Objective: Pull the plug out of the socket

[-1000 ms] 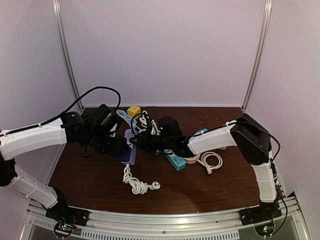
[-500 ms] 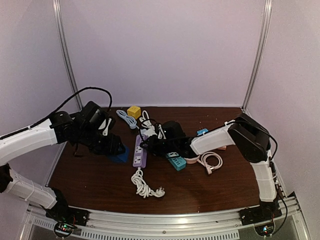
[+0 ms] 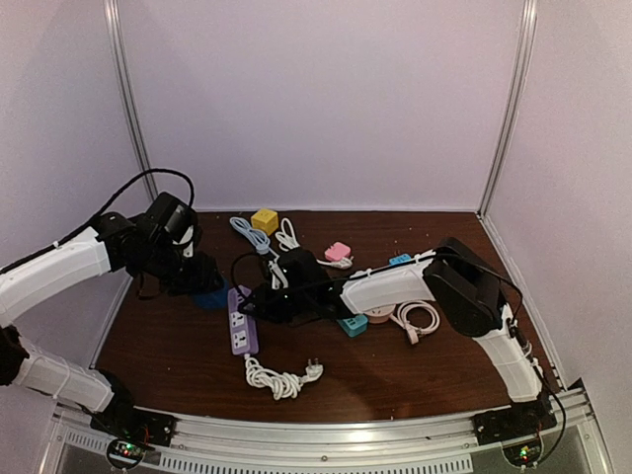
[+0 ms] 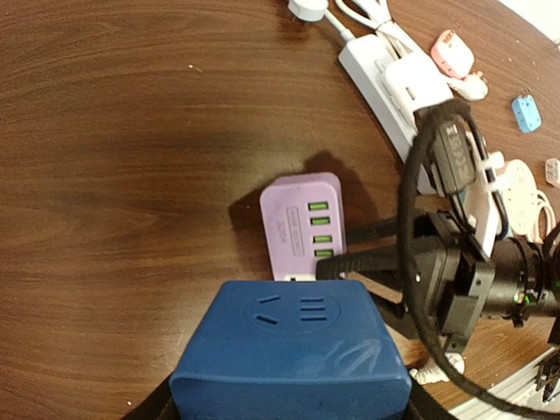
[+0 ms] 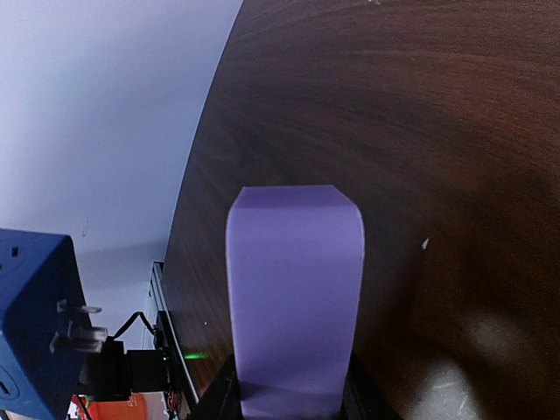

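**A:** Dark wood table (image 3: 395,375), pale lilac walls (image 3: 316,99). Spare kit is bunched toward 12 o'clock in the top view: a yellow cube (image 3: 264,219) and a pink plug (image 3: 351,324) among loose cables. Where is the plug?

**B:** The blue plug block (image 4: 289,341) is off the table, at about 10 o'clock from the purple power strip (image 5: 295,271). The left gripper (image 4: 289,398) is clamped on its 2 side faces. The right wrist view shows its prongs (image 5: 74,319) bare, with air between them and the strip.

**A:** So it is out of the socket?

**B:** I judge so. The 2 pieces are apart and nothing bridges them.

**A:** Why is the right arm on the strip?

**B:** As an anchor, I'd say. The right gripper (image 5: 289,398) pinches the strip's narrow body across its width, jaws closed on it. A light strip would ride along with the plug unless something pins it.

**A:** And the strip's cord?

**B:** The white cord (image 3: 279,376) lies slack at 6 o'clock of the strip, its own plug free on the wood. It gives no restraint, which is another reason for the second grip.

**A:** What remains?

**B:** Likely only setting down and releasing both the strip and the block. The side grip leaves its prongs exposed, so it is best laid prongs away from the wood.
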